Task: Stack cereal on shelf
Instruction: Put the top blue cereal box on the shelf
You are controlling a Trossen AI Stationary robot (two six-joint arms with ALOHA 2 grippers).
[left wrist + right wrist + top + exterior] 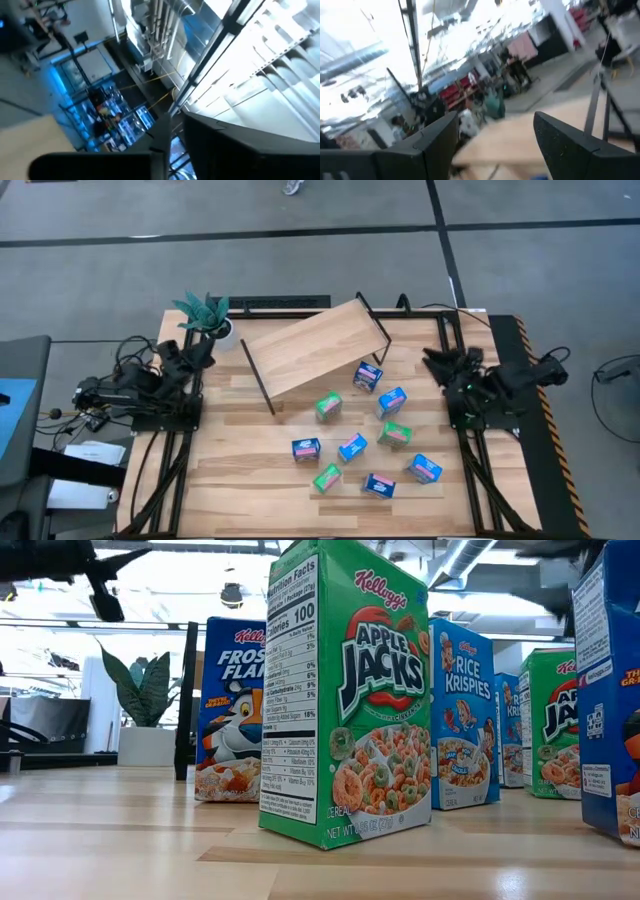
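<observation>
A: Status of the arms?

B: Both are moving above the table's left and right sides. The left gripper [208, 348] is beside the potted plant [205, 315]; its wrist camera points up into the room and its jaws are nearly closed. The right gripper [437, 362] has its jaws apart with nothing between them, well clear of the load.

A: Location of the load?

B: Nine cereal boxes [352, 447] stand scattered on the tabletop [240, 480], in front of and to the right of the shelf [315, 345]. The shelf board is tilted on black rod legs and carries no box yet.

A: Handling properties?

B: Probably light, thin cardboard: stiff along the edges, liable to dent on the broad printed faces. The Apple Jacks box [345, 700] stands upright. Recommended hold: across the narrow side panels, moderate squeeze. The glossy print may slip.

A: Contents?

B: All boxes appear sealed, so nothing inside can be seen.
</observation>
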